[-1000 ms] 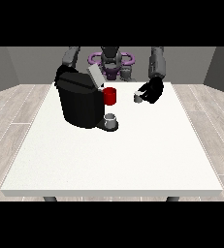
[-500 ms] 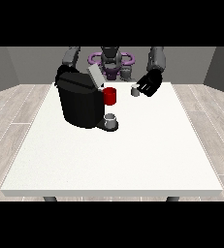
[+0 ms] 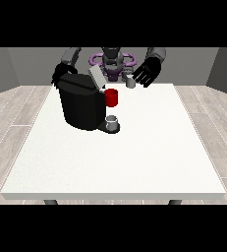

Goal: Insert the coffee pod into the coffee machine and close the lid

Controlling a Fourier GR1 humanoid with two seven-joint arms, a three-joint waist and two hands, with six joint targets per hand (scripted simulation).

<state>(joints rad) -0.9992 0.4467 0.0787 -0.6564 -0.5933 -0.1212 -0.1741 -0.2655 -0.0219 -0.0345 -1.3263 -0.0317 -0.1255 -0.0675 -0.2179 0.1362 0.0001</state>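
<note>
Beside the coffee machine (image 3: 83,106), coffee pod (image 3: 130,82) pinched in hand at the view's right (image 3: 147,73): probably light, rigid, best gripped by its sides.

Grey-armed robot (image 3: 113,61) with purple torso rings, 2 black hands (image 3: 146,73).

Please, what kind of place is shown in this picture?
Probably a plain indoor room set up for a coffee-making test, not a full kitchen. A robot stands behind a large white table that carries a black coffee machine. The floor looks like pale wood planks, and the walls are bare grey.
</note>
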